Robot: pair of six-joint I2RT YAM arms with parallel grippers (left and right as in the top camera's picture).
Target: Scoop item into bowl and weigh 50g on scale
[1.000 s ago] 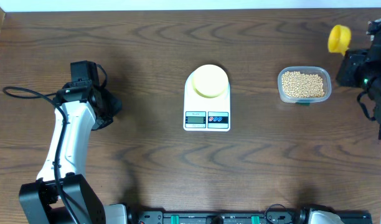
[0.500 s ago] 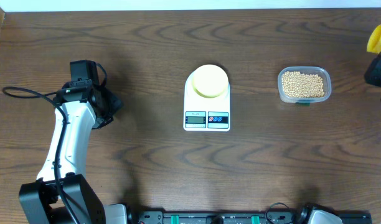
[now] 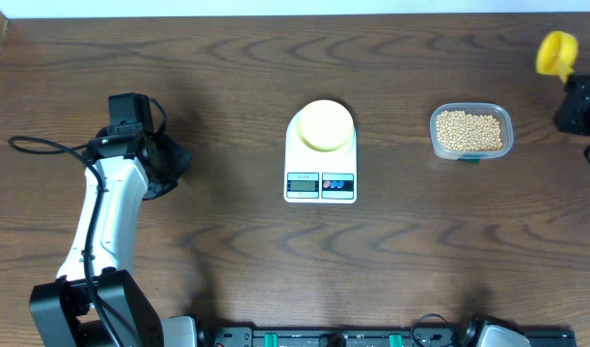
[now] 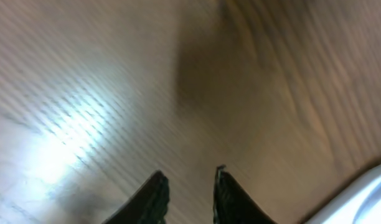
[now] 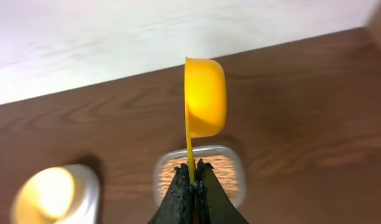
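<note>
One thing had moved: the right gripper [image 5: 192,180], clamped on the yellow scoop [image 5: 205,96], swung back toward the tub [image 3: 507,118] of beans [image 3: 469,131]. The left gripper [image 4: 189,198] had narrowed to a small gap and held nothing. The bowl [image 3: 324,125] looked empty on the scale [image 3: 320,185], so scooping had not begun.

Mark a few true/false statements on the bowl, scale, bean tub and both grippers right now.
1. The small round pale yellow bowl sits on the white flat kitchen scale. True.
2. The clear rounded-rectangular plastic tub is empty. False: it holds small tan beans.
3. The right gripper is shut on the handle of the bright yellow plastic scoop. True.
4. The left gripper holds the bowl. False: it grips nothing, jaws slightly apart above the brown wooden table.
5. The tub stands on the left arm's side of the scale. False: it is on the right arm's side.
</note>
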